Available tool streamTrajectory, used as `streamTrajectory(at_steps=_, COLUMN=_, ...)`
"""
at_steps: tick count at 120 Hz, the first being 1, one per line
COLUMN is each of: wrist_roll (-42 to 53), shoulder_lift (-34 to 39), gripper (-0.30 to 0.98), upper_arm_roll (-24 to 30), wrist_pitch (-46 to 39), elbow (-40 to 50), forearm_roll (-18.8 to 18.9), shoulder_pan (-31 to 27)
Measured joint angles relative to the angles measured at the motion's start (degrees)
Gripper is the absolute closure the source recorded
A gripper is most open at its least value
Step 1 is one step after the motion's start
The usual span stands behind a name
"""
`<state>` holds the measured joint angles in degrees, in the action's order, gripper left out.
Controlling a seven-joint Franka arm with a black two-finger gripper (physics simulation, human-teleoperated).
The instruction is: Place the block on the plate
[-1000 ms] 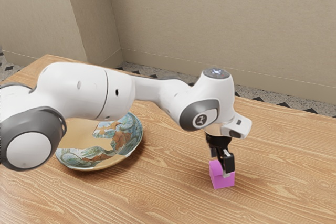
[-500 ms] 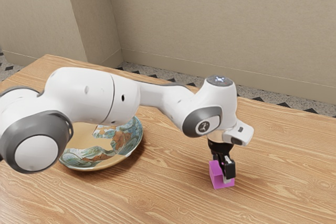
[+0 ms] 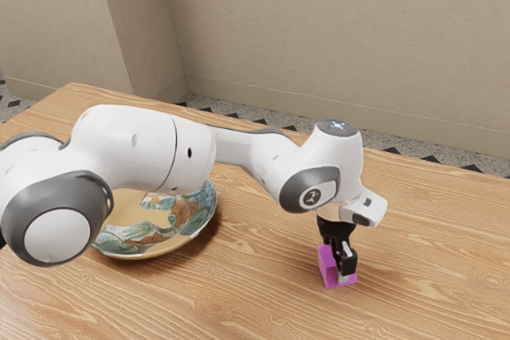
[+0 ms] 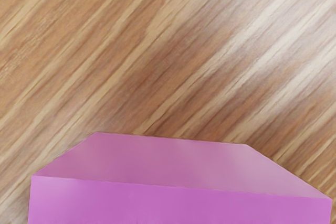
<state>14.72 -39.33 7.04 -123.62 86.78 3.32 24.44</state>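
Exterior view: the black gripper (image 3: pixel 339 271) is down at the pink block (image 3: pixel 325 269), covering part of its upper side and near face. Whether it is released, clenched or grasping the block, I cannot tell. The block sits on the wooden table (image 3: pixel 255 292), well apart from the patterned plate (image 3: pixel 209 206), toward the exterior view's right. The white arm (image 3: pixel 127 149) hides the plate's far side and part of its rim. In the wrist view, the block is cut off by the picture's edge, with wood grain beyond it.
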Motion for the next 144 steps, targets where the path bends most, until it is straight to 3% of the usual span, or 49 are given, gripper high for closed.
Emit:
streamTrajectory(at_steps=49, wrist_roll=-0.42, shoulder_lift=2.03, gripper=0.32, upper_arm_roll=-0.71, wrist_pitch=0.66, elbow=0.51, forearm_roll=0.71, shoulder_pan=0.27)
streamTrajectory(at_steps=89, wrist_roll=-0.73, shoulder_lift=8.11, gripper=0.31, upper_arm_roll=-2.72, wrist_pitch=2.31, elbow=2.64, forearm_roll=1.11, shoulder_pan=-1.94)
streamTrajectory(at_steps=144, wrist_roll=-0.82, shoulder_lift=16.07, gripper=0.31, upper_arm_roll=-4.23, wrist_pitch=6.42, elbow=9.76, forearm_roll=2.47, shoulder_pan=-11.79)
